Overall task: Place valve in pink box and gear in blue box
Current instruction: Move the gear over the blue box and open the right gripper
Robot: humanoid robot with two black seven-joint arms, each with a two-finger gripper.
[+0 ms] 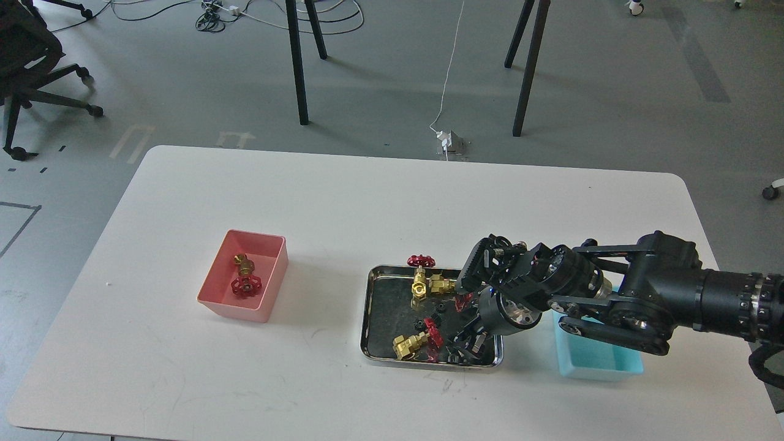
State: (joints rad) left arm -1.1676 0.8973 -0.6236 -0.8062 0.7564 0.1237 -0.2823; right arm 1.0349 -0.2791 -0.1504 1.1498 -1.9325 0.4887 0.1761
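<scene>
My right gripper (pixel 468 346) reaches down into the steel tray (pixel 380 318) at its front right corner, and its dark fingers look spread apart. It holds nothing that I can see. Three brass valves with red handwheels lie in the tray: two at the back (pixel 420 285) (pixel 440 283) and one at the front (pixel 409 345). Tiny black gears (pixel 436 319) lie in the tray's middle. A gear under the gripper is hidden. The pink box (pixel 269 288) at the left holds one valve (pixel 245 275). The blue box (pixel 597 361) is partly behind my right arm. My left gripper is out of view.
The white table (pixel 343 208) runs on well past the tray's front. Beyond the table, stand legs, cables and an office chair are on the floor.
</scene>
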